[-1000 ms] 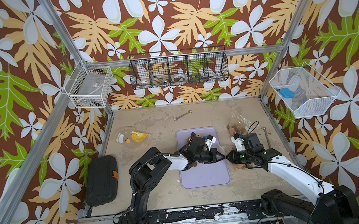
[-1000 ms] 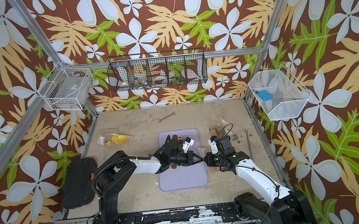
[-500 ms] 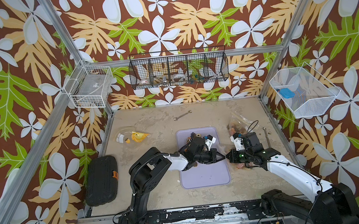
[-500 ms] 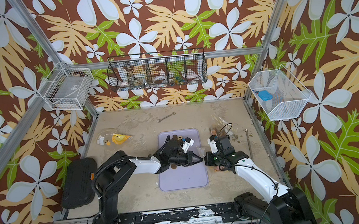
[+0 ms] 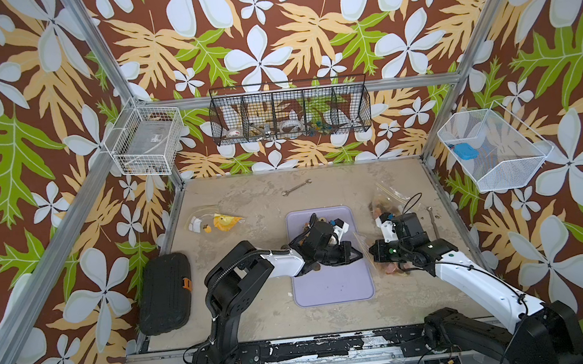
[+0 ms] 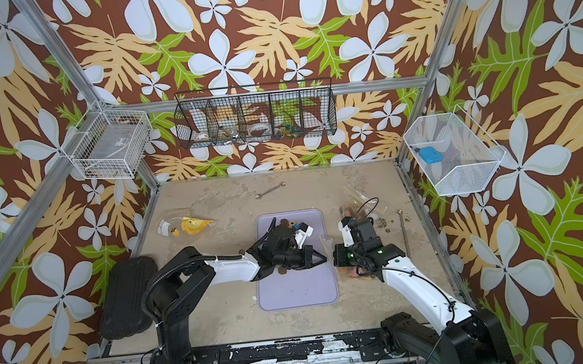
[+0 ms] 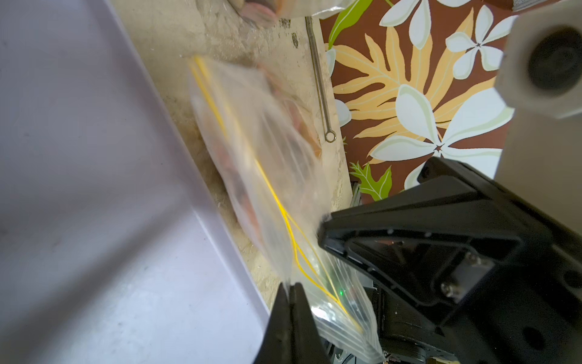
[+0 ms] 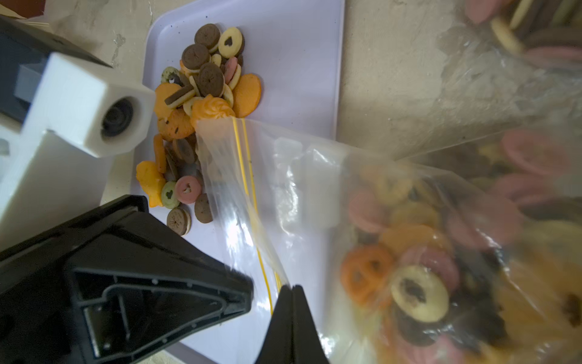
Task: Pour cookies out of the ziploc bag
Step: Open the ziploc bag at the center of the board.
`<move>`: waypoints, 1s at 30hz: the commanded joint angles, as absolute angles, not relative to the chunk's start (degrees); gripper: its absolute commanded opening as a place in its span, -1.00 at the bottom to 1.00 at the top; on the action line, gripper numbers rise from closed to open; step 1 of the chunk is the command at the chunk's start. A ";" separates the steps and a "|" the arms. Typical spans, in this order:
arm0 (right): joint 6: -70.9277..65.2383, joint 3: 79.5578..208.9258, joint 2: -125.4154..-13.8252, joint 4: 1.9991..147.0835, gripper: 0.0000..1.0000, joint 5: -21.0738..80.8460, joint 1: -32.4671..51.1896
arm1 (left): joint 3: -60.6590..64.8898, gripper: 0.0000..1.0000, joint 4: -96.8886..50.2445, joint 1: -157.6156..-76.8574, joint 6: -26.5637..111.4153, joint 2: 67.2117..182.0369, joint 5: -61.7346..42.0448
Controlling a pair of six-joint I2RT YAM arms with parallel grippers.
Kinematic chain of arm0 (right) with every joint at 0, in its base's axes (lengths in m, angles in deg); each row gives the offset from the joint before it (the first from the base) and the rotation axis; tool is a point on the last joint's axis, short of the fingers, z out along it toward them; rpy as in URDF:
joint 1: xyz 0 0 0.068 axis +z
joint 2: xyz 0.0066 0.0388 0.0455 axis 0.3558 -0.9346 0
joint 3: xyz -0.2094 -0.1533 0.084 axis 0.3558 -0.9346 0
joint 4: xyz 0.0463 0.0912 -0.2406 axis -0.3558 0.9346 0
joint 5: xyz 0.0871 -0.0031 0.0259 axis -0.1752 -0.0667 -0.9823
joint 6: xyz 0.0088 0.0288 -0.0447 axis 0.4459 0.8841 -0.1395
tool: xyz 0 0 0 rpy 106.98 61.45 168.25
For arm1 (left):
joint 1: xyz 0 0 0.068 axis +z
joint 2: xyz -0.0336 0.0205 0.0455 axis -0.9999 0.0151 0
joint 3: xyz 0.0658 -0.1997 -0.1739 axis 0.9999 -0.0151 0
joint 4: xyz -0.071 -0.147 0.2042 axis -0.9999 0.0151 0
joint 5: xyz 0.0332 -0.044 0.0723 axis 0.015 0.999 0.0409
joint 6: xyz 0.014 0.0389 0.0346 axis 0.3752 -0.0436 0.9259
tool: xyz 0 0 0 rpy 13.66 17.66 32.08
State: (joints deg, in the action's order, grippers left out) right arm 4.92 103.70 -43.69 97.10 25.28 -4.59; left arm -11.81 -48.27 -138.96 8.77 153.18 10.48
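Our left fingers are shut tight on the open edge of the ziploc bag, right by its yellow zip line. Our right fingers are shut on the same edge too, just beside the left ones. The mouth of the bag is over the right edge of the purple tray, in the middle of the desk. Some cookies lie in a pile on the far part of the tray. Many more are inside the bag: brown, pink, orange and pale yellow. Another clear bag with cookies lies farther back on the right.
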 commanded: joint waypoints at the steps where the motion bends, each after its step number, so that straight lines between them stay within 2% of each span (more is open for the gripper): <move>1: 4.40 104.27 -43.60 97.20 -1.00 31.87 -4.68 | -11.95 -1.00 -44.90 -138.97 9.81 152.73 10.13; 18: 4.29 105.88 -44.21 98.34 -1.00 37.51 -4.59 | -13.49 -1.00 -43.92 -138.89 10.60 152.02 10.16; 20: 4.10 106.28 -43.80 98.30 -1.00 36.08 -4.67 | -13.53 -1.00 -44.09 -138.84 10.59 152.07 10.34; 23: 3.32 106.66 -41.58 96.95 -1.00 27.96 -4.65 | -13.21 -1.00 -44.19 -138.88 10.51 152.28 10.43; 25: 3.39 106.45 -40.05 96.46 -0.56 23.10 -4.62 | -12.90 -1.00 -44.24 -138.87 10.52 152.46 10.61; 27: 3.11 106.39 -39.53 97.47 -0.22 20.34 -4.58 | -12.75 -1.00 -44.34 -138.87 10.50 152.46 10.69; 30: 2.81 105.60 -39.53 98.78 -0.05 19.79 -3.53 | -12.80 -1.00 -45.03 -138.88 10.69 152.05 10.93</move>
State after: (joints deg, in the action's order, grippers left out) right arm 3.52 106.03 -39.65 97.82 23.65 -4.24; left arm -13.19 -44.16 -139.00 10.26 152.61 10.09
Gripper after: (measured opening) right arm 0.468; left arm 0.050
